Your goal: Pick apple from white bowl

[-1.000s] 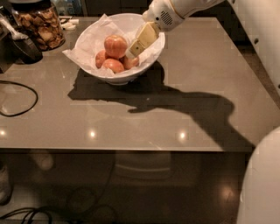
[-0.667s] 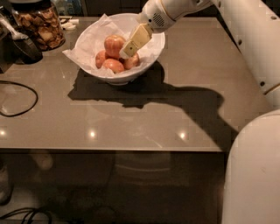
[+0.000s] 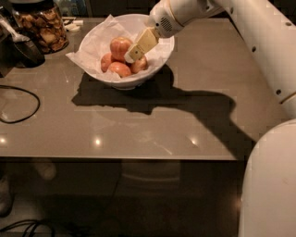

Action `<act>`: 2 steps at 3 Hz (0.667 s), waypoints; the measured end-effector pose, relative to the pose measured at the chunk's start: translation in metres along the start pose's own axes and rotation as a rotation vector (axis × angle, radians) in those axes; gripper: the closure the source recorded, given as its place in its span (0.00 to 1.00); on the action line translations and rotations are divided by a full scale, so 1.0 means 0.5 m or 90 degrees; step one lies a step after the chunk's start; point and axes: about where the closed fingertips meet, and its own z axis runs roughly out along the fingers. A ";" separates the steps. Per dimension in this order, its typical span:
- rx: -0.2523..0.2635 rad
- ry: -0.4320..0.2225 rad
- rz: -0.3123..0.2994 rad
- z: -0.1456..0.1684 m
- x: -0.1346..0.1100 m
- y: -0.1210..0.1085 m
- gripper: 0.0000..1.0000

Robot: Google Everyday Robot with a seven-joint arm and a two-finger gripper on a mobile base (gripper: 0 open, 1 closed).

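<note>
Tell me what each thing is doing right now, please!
gripper: pointing down into the white bowl, tip beside the apple.
apple: resting in the bowl atop smaller apples.
white bowl: upright on the table, paper-lined.
glass jar: upright, holding brown snacks.
black cable: lying looped on the table.

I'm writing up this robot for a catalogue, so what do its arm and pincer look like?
The arm is glossy white with rounded shells, small dark dots and a thin tan seam. Its wrist has a patch of tiny holes. The pincer, over the bowl, is cream and flat.
</note>
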 end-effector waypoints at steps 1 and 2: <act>0.013 -0.021 0.032 0.026 -0.008 -0.022 0.00; 0.024 -0.028 0.049 0.041 -0.016 -0.041 0.00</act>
